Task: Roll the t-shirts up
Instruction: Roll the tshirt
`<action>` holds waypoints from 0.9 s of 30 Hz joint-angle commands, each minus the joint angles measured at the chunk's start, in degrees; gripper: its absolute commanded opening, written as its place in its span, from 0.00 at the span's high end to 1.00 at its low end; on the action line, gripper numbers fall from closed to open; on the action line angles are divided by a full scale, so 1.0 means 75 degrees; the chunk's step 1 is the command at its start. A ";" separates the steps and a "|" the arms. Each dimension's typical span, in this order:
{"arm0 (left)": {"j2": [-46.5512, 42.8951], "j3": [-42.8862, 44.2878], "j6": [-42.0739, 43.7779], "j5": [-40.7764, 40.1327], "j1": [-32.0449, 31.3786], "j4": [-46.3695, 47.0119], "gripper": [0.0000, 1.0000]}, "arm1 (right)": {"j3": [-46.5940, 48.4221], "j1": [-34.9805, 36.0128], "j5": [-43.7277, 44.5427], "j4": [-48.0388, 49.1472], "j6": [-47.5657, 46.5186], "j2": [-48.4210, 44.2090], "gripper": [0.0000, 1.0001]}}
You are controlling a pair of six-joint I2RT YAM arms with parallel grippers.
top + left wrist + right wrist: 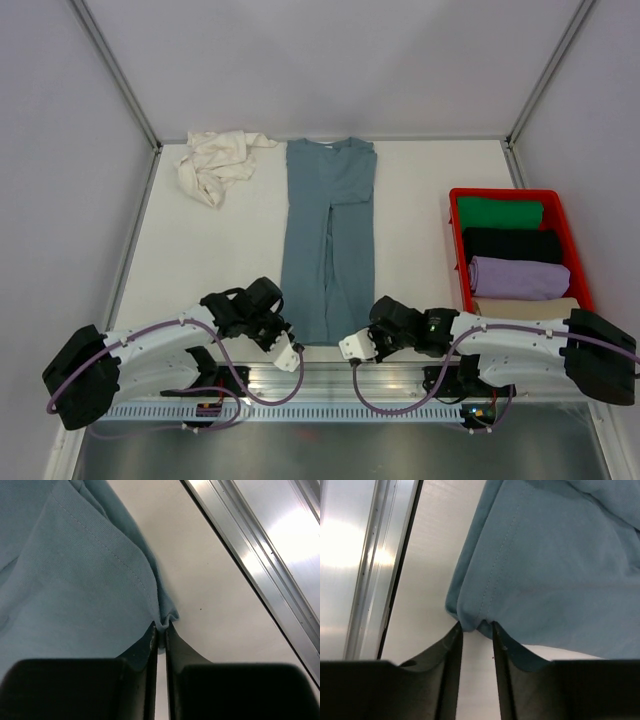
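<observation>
Blue-grey t-shirt (325, 240) is laid flat left of the red crate (505, 193), long axis parallel to the crate's long side, running away from both arms. The hem corner farther from the crate is pinched by the left gripper (161, 627). The nearer corner is straddled narrowly by the right gripper (476, 626), clamp unconfirmed.

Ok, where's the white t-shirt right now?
In the top view, the white t-shirt lies crumpled at the far left of the table, beside the collar of the blue t-shirt.
</observation>
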 commanded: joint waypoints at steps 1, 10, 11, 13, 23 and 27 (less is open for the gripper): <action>0.0061 0.0035 -0.0097 0.0374 0.0005 -0.0047 0.91 | 0.0041 0.0043 0.0130 0.0128 -0.0050 0.0197 0.70; -0.0115 0.0785 -0.1093 0.1451 -0.0007 -0.1333 0.98 | 0.0474 0.0043 -0.1028 -0.1137 0.0231 -0.0480 1.00; -0.0127 0.1006 -0.1280 0.1591 -0.0007 -0.1417 0.98 | 0.0510 0.0043 -0.1135 -0.1254 0.0290 -0.0575 1.00; -0.0069 0.1242 -0.2076 0.1792 0.0005 -0.1465 0.98 | 0.0569 0.0043 -0.1265 -0.1396 0.0523 -0.0879 1.00; 0.1044 0.2179 -0.2665 0.2776 0.1421 -0.2119 0.98 | 0.1118 -0.1233 -0.2015 -0.1020 0.1660 -0.0202 1.00; 0.1571 0.2508 -0.2699 0.3081 0.2183 -0.2308 0.98 | 0.1552 -0.2204 -0.2423 -0.1021 0.2012 0.0162 0.99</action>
